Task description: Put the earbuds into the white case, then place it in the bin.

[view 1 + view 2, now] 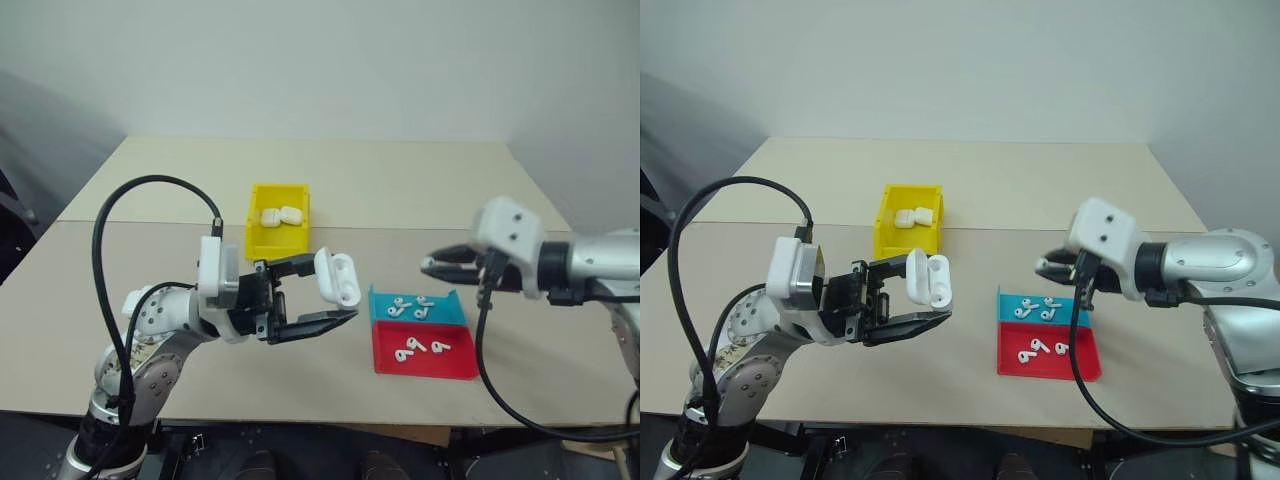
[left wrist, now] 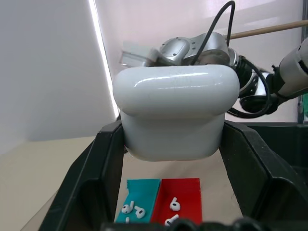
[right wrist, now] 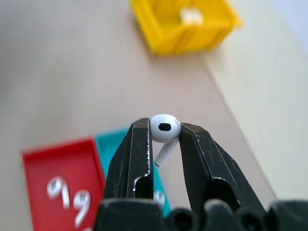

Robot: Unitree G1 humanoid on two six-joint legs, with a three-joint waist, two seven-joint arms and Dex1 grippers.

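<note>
My left gripper (image 1: 333,294) is shut on the white case (image 1: 338,277) and holds it up above the table's near side, in front of the bin (image 1: 262,238). In the left wrist view the case (image 2: 175,113) sits clamped between both black fingers (image 2: 96,178). Its lid appears swung open. My right gripper (image 1: 428,266) hovers over the trays, pointing toward the case, and is shut on one earbud (image 3: 164,126), whose stalk hangs between the jaws. More earbuds (image 1: 411,305) lie in the trays. The yellow bin holds two white cases (image 1: 281,215).
A shallow blue tray (image 1: 382,312) and a shallow red tray (image 1: 440,368) sit one behind the other at the front right, each with loose earbuds. Black cables loop from both wrists. The table's front edge is close below the trays.
</note>
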